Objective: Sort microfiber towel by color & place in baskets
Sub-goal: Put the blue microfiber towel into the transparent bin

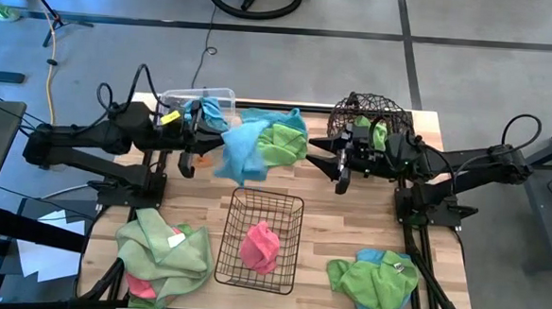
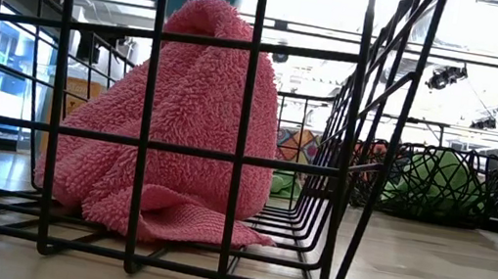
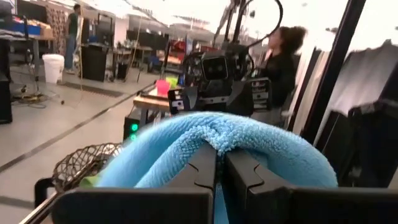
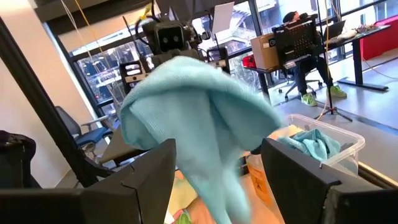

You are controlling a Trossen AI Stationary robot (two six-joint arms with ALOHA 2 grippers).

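Pale wooden plank table (image 1: 347,236): its near edge is cut off in the high view.

Heap of terry cloths at 7 o'clock (image 1: 162,251): lime green over pink; what lies beneath is hidden. A second heap at 5 o'clock (image 1: 375,283), lime green over light blue, is partly cropped.

Black rectangular wire basket (image 1: 260,240), 6 o'clock: an open grid holding one crumpled pink looped-pile cloth (image 2: 176,129).

Dark round woven wire basket (image 1: 373,117), 1 o'clock: a green cloth shows through the mesh, mostly covered by the right arm.

Clear plastic rectangular bin (image 4: 323,140), 11 o'clock: a light blue cloth lies inside; in the high view the left arm masks much of it.

Light blue and lime green cloths bunched at 12 o'clock (image 1: 277,140).

Light blue microfiber towel (image 1: 240,153): soft and folded, hanging above the table centre.

Left hand (image 3: 219,163): fingers pressed together, pinching that blue towel's fold.

Right hand (image 4: 217,180): fingers spread wide, gripping nothing, the hanging blue towel in front of them.
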